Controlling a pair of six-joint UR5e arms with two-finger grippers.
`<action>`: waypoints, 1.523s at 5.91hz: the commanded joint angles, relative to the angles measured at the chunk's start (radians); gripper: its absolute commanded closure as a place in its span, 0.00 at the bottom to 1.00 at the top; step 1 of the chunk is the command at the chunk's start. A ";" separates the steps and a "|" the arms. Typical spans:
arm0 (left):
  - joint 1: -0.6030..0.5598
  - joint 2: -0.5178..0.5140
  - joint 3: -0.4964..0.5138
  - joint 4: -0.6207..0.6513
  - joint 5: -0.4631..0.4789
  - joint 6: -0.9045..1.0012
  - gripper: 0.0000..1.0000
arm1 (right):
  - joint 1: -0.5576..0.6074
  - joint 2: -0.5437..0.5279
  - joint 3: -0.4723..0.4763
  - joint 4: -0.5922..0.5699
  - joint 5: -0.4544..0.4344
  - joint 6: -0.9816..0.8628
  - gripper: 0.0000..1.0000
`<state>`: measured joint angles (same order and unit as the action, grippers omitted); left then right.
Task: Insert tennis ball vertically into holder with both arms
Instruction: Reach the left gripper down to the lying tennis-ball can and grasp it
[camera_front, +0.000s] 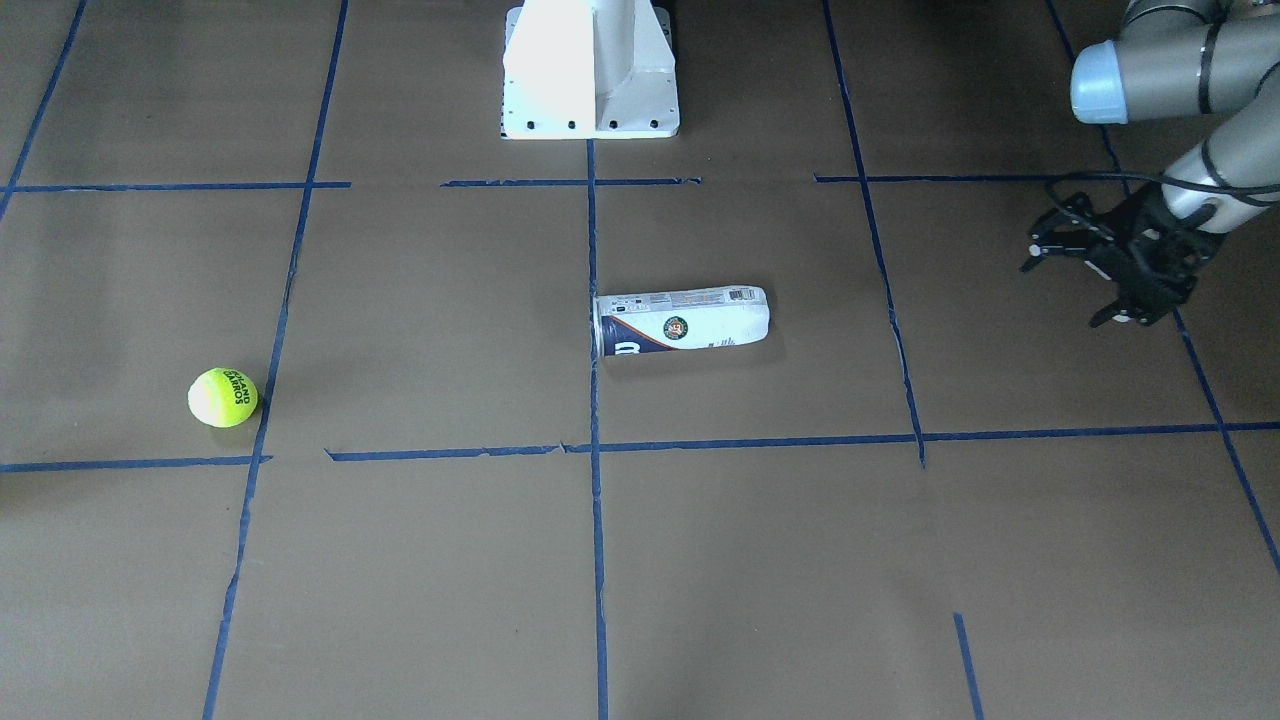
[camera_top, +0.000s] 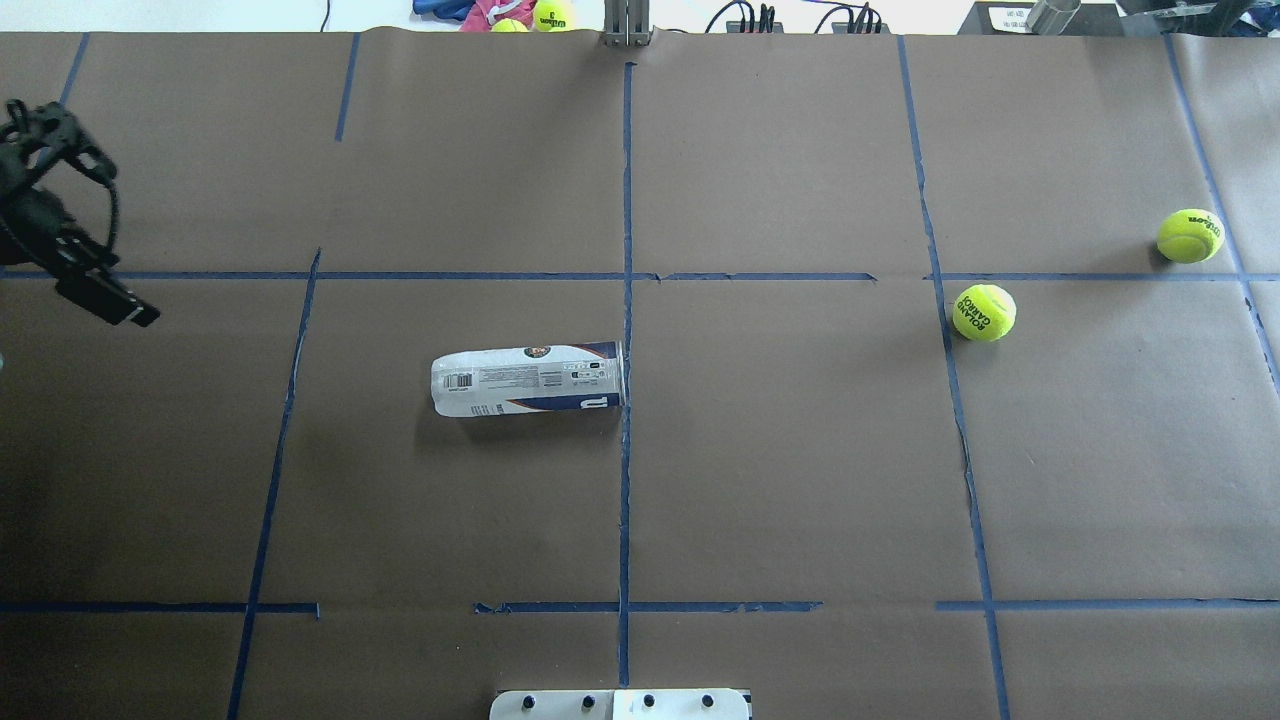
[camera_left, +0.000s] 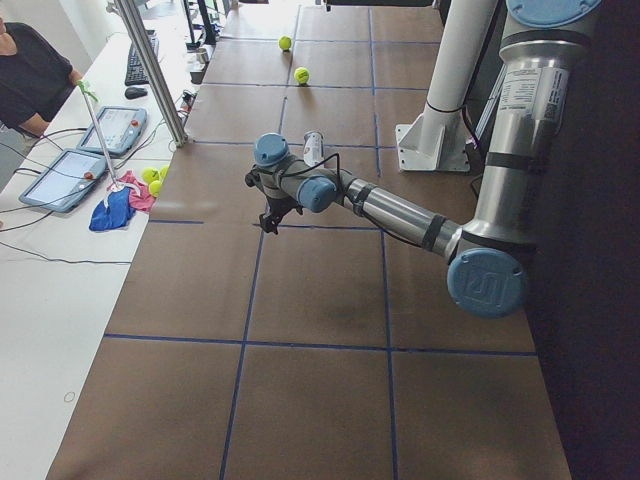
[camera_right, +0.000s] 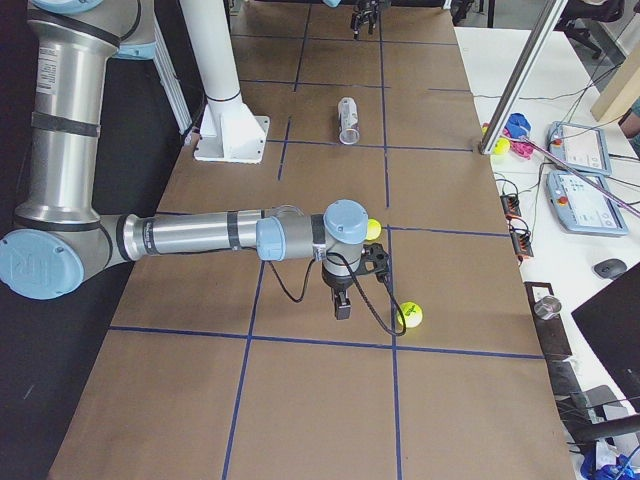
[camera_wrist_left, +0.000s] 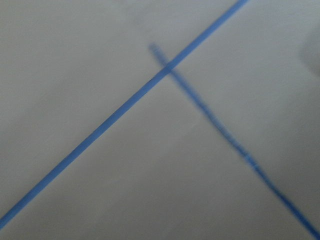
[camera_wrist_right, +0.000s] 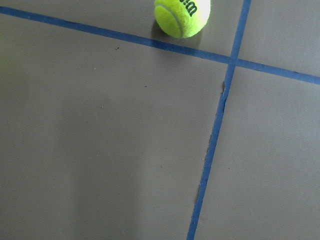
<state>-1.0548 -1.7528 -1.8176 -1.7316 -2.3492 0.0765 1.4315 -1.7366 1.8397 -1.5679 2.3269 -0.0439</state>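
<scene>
The holder (camera_top: 528, 379), a clear can with a white and navy label, lies on its side at the table's middle; it also shows in the front view (camera_front: 682, 320). A tennis ball (camera_top: 984, 312) with dark lettering rests on the right side, also in the front view (camera_front: 222, 397). My left gripper (camera_front: 1072, 288) is open and empty, held above the table well to the can's left; it also shows in the overhead view (camera_top: 95, 235). My right gripper (camera_right: 342, 303) shows only in the right side view, above the table near that ball (camera_right: 374, 229); it is open.
A second tennis ball (camera_top: 1190, 236) lies further right, also at the top of the right wrist view (camera_wrist_right: 182, 15). The white pedestal base (camera_front: 590, 75) stands at the robot's side. Blue tape lines cross the brown paper. More balls lie beyond the far edge (camera_top: 553, 14).
</scene>
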 joint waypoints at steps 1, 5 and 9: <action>0.173 -0.190 -0.002 0.006 0.075 -0.026 0.00 | -0.003 0.000 0.000 0.003 0.000 -0.001 0.00; 0.442 -0.423 0.012 0.107 0.413 -0.017 0.00 | -0.003 -0.001 0.003 0.003 0.005 0.001 0.00; 0.510 -0.540 0.086 0.203 0.532 0.177 0.00 | -0.003 -0.001 0.006 0.005 0.005 0.001 0.00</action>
<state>-0.5585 -2.2598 -1.7471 -1.5822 -1.8662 0.1790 1.4282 -1.7380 1.8453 -1.5632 2.3317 -0.0430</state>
